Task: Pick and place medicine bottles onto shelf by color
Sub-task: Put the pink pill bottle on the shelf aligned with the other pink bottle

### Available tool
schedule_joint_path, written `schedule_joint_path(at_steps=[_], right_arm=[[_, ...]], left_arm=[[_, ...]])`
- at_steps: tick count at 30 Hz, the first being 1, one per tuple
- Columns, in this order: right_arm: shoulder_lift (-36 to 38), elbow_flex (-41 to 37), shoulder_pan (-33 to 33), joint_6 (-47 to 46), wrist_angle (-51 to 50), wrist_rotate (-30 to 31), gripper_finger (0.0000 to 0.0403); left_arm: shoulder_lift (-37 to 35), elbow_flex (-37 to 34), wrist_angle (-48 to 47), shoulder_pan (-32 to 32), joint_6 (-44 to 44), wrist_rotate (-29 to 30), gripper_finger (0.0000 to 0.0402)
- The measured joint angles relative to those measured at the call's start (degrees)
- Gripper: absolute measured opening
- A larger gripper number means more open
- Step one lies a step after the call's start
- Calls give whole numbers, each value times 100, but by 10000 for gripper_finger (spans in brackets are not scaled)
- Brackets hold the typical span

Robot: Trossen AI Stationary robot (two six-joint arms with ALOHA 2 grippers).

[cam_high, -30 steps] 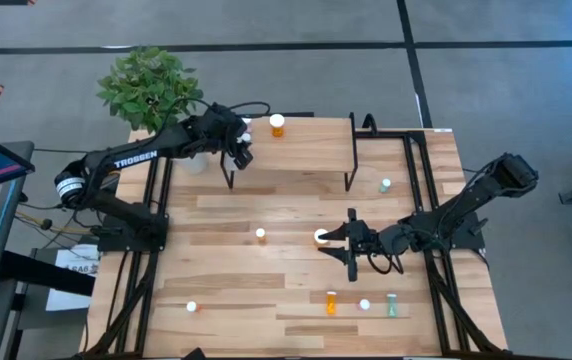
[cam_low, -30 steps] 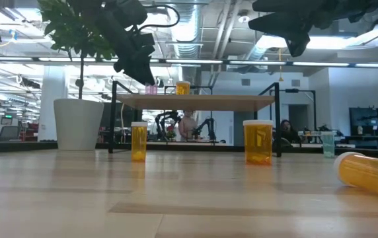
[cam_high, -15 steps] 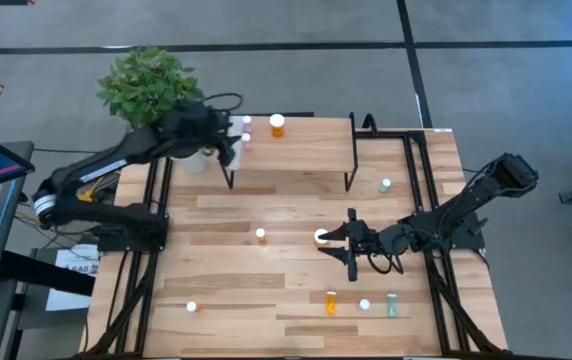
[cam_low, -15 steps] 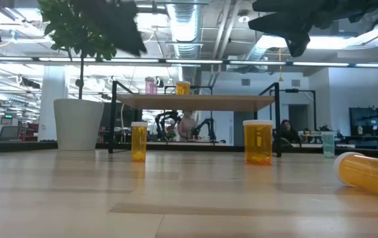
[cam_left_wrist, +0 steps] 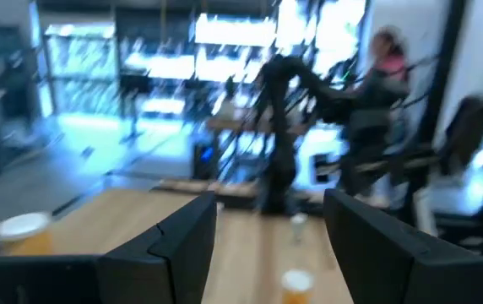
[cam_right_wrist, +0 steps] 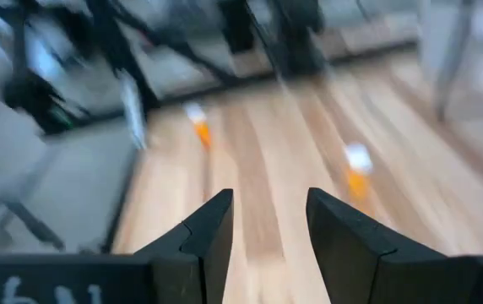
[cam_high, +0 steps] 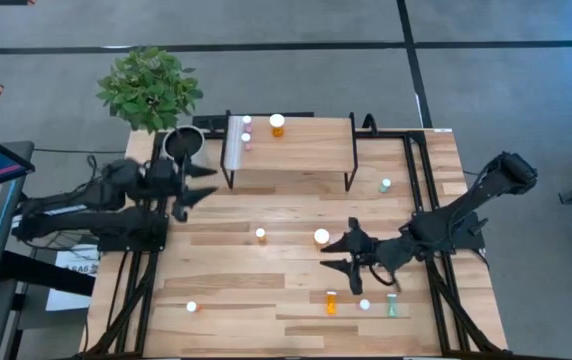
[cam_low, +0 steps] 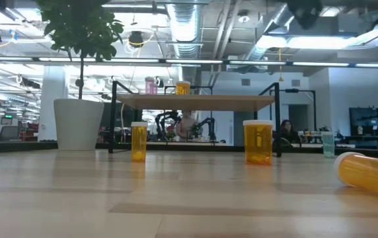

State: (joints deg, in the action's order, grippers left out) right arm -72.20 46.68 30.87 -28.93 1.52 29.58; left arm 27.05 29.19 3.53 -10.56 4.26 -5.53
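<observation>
The left claw (cam_high: 204,183) is over the left side of the worktop (cam_high: 296,210), near the plant pot (cam_high: 182,142). Its two fingers are spread apart and nothing is between them. The right claw (cam_high: 338,252) is near the middle of the worktop, just beside a big orange bottle (cam_high: 321,237) with a white cap. Its fingers are spread too, and it holds nothing.

The shelf (cam_high: 296,145) stands at the far side of the worktop. Two pink bottles (cam_high: 246,125) and an orange bottle (cam_high: 277,124) stand on it, close together near one end.

A small orange bottle (cam_high: 260,236) stands in the middle. A green bottle (cam_high: 385,185) stands well off to the right. Another orange bottle (cam_high: 331,302) lies on its side near the front.
</observation>
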Motion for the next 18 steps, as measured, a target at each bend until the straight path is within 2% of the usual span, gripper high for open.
schedule_joint_path(at_steps=[2,4,8,11,15,18], right_arm=[[-33,458,-9,-925,-1473,3,173],[-72,739,64,-1581,-2365,-26,173],[-125,899,520,-2076,-2658,-274,173],[-121,931,959,-2669,-2646,-213,173],[-451,918,1579,-3515,-2735,125,173],[-775,935,1924,-4429,-2931,61,173]], left_arm=[[-244,-560,617,354,136,133,208],[-329,-1013,1106,681,189,339,208],[-261,-1382,1379,1187,43,829,208],[-57,-1440,1423,1464,-168,1106,208],[276,-1440,1674,1624,-367,1344,208],[508,-1436,1915,1630,-388,1376,208]])
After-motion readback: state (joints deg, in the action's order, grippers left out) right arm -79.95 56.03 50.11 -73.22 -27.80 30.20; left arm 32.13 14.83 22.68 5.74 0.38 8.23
